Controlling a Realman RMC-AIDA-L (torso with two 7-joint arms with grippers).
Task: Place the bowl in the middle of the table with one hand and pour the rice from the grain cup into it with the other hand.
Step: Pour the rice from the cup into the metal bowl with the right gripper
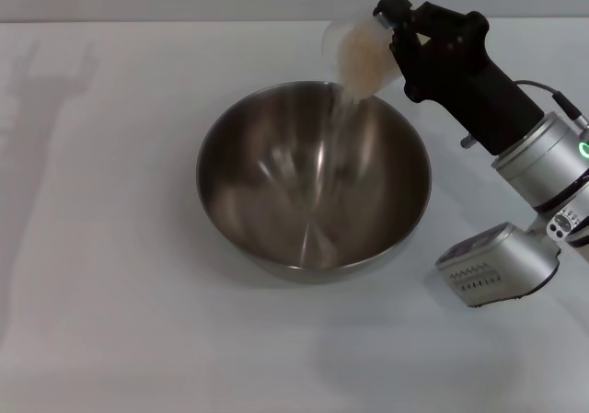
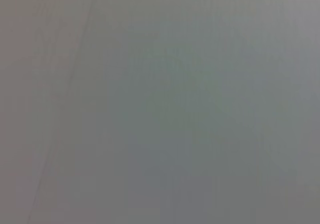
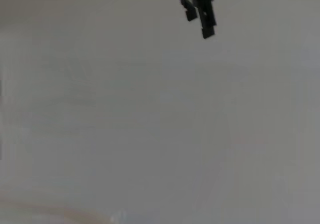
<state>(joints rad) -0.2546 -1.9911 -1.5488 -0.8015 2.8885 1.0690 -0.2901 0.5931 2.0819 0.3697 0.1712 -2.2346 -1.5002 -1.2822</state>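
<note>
Head view: one right claw (image 1: 398, 28) pinching one tilted grain cup (image 1: 363, 56), rice (image 1: 361, 62) above one bowl (image 1: 313, 178).

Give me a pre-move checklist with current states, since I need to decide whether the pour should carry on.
1. Bowl sits upright near the middle of the table: ok.
2. Grain cup is tilted over the bowl's far rim: ok.
3. Right gripper is clamped on the grain cup: ok.
4. Rice falls inside the bowl, none seen on the table: ok.
5. Cup emptied: not ok, rice remains in it.
6. Left gripper is clear of the bowl: ok.
</note>
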